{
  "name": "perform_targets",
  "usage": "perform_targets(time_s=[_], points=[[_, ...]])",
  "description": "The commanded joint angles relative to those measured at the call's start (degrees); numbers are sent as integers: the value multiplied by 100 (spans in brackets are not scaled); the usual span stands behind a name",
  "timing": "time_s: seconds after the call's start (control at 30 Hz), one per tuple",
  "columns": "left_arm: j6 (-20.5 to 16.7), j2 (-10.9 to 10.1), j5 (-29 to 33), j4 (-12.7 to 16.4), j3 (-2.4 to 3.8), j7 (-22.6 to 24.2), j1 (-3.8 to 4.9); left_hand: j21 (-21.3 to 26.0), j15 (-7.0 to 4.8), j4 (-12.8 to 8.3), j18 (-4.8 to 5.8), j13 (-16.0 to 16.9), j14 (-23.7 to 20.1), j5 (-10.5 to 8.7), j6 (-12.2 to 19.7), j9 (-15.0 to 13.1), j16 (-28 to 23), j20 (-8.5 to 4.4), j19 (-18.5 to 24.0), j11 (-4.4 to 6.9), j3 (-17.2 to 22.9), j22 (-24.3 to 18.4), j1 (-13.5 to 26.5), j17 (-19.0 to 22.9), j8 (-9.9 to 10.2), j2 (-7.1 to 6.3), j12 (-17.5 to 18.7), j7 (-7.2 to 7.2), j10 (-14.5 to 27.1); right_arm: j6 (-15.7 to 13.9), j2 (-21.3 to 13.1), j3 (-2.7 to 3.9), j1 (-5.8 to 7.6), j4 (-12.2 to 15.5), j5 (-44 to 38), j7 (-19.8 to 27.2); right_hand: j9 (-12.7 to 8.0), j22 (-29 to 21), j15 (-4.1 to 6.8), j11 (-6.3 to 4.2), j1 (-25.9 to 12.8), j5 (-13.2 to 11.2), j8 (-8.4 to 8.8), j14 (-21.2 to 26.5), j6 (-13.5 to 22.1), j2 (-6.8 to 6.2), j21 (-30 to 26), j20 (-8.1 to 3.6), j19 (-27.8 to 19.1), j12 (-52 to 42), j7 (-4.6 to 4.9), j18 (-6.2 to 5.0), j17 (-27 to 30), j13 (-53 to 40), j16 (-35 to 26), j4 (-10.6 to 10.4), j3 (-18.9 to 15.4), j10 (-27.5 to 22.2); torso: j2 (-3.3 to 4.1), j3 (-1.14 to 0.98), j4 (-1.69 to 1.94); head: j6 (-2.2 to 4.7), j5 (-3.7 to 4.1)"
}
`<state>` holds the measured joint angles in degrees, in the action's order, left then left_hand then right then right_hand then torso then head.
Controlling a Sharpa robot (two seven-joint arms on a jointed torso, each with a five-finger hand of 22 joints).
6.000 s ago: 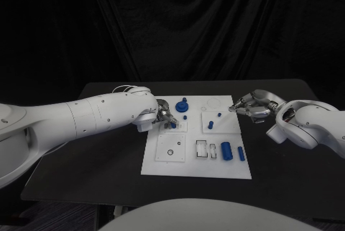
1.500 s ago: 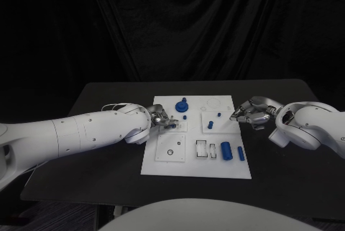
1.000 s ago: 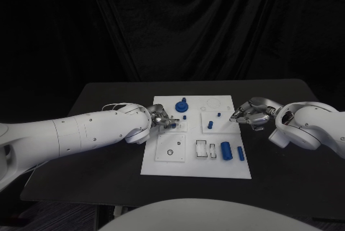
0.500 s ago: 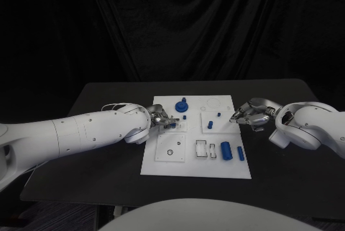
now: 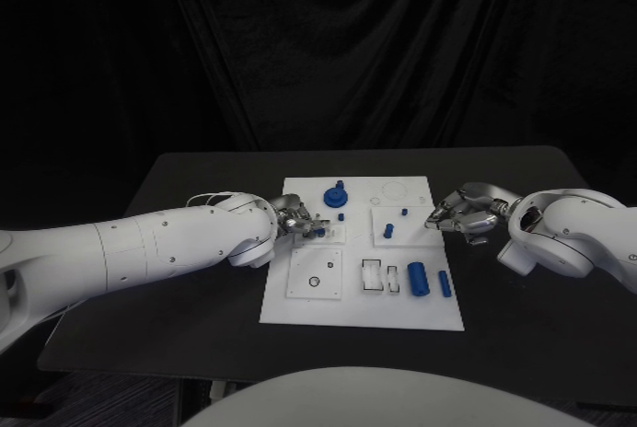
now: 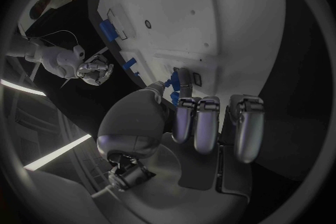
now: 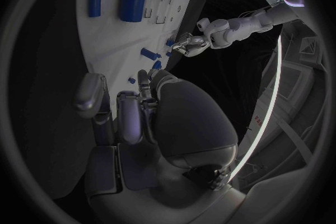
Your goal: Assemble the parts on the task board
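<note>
The robot's left hand (image 5: 300,222) reaches over the left edge of the white rectangular task board (image 5: 358,312), fingers curled. The left wrist view shows a small blue peg (image 6: 171,85) pinched at its fingertips (image 6: 183,121), a detail the head view leaves unclear. The right hand (image 5: 462,212) hovers at the board's right edge, fingers bunched; whether it holds anything cannot be told. A blue cylinder (image 5: 418,278) lies on the board's near right.
</note>
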<state>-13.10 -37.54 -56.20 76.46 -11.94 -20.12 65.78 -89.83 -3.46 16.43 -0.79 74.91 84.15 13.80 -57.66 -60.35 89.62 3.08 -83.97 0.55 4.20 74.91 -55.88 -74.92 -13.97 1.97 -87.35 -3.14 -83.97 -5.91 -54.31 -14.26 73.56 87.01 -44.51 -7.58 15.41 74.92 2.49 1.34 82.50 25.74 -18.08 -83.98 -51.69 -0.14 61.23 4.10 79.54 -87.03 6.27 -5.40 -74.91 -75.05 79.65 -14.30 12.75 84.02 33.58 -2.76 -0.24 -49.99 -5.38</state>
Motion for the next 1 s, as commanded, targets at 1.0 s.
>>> perform_targets(time_s=[1.0], points=[[35,-81,3,86,-17,262,-42,-17,-49,42,79,1214,585,682,-54,-264,38,-37,-603,70,-484,1509,560,-1508,-153,670,49,66,-296,207,10,3,-21,-5,-46,-227,13,588,-43,49,78,44,-47,-186,48,25,-198,-1,-118,93,5,-91,-438,-928,-141,30,92,0,7,1,1,-1,-8]])
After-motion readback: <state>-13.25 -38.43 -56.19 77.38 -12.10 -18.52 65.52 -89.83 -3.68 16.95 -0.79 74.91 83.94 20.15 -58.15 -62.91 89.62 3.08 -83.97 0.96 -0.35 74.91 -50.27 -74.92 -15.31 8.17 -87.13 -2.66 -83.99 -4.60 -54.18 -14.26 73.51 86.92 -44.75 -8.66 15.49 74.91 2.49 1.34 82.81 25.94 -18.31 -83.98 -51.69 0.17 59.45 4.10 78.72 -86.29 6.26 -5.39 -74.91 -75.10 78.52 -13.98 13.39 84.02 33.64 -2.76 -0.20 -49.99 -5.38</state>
